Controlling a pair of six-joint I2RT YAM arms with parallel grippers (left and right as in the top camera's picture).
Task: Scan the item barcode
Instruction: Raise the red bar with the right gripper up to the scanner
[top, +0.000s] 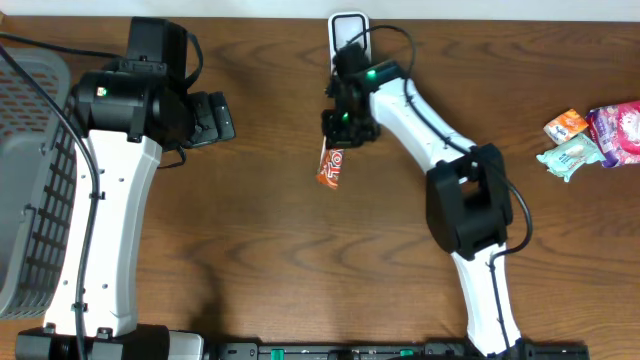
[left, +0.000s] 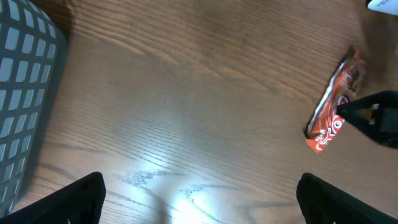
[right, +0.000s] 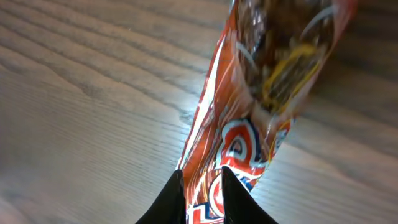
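Note:
The item is an orange and red snack packet (top: 331, 167), lying flat on the wooden table near the middle. My right gripper (top: 338, 140) hovers over its far end. In the right wrist view the packet (right: 249, 124) fills the frame. The right gripper (right: 202, 180) has its two black fingers a narrow gap apart, and the packet's face shows through that gap. From the left wrist camera the packet (left: 333, 115) is at the right, with a black fingertip against it. My left gripper (left: 199, 186) is wide open over bare table, also seen from overhead (top: 222, 118).
A white device (top: 347, 28) stands at the table's far edge, just behind the right gripper. A grey basket (top: 25, 200) takes up the left edge. Several other snack packets (top: 590, 135) lie at the far right.

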